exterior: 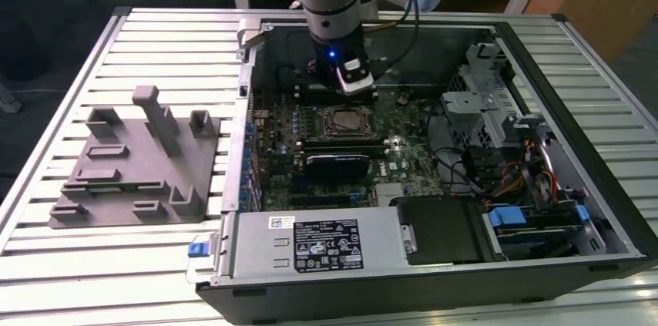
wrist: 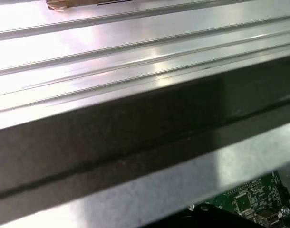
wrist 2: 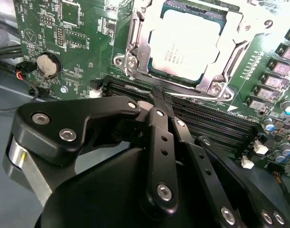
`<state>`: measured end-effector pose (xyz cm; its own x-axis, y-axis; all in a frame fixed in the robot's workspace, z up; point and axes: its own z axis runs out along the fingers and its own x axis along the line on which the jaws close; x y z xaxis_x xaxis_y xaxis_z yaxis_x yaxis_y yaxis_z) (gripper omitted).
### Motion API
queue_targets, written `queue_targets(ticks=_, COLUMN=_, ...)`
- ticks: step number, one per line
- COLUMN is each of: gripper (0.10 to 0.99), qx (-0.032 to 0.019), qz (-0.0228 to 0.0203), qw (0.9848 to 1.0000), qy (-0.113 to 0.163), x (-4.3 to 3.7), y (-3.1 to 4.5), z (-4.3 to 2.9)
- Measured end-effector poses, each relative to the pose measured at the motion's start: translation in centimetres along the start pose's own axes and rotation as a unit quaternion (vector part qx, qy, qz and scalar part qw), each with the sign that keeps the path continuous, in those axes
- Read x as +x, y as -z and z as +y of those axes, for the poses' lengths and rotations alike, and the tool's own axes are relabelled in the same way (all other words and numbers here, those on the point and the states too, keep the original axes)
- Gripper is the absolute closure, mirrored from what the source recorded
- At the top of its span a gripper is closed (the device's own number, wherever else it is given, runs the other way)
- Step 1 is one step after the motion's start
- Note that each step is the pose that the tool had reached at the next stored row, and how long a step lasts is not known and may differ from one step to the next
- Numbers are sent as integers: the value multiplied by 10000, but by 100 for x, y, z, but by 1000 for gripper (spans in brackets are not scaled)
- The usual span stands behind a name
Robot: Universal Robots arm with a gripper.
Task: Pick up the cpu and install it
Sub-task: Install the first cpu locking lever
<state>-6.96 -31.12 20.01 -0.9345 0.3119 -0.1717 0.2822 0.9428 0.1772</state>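
The cpu (wrist 2: 190, 45) lies seated in its socket (wrist 2: 133, 47); the gripper (wrist 2: 158, 95) hangs just beside it, fingers closed and empty. Judged light, rigid, fragile: grip by opposite edges.

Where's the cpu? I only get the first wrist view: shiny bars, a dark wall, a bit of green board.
Observer: In the second wrist view the cpu lies in the socket.
Operator: Is the gripper holding it?
Observer: No, the gripper is beside the socket, apart from the cpu.
Operator: Anything outside the case?
Observer: In the exterior view, a grey fixture sits to the exterior view's left of the case.
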Motion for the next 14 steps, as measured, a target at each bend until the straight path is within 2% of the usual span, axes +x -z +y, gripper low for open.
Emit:
queue_targets(ticks=4, gripper=980, qx=19, qz=-21, qw=9999, qy=-115, x=4, y=-17, z=-3)
queue_targets(ticks=7, gripper=980, qx=54, qz=-56, qw=9995, qy=-309, x=6, y=-32, z=-5)
queue_targets(ticks=14, gripper=980, qx=72, qz=-74, qw=9991, qy=-406, x=14, y=-52, z=10)
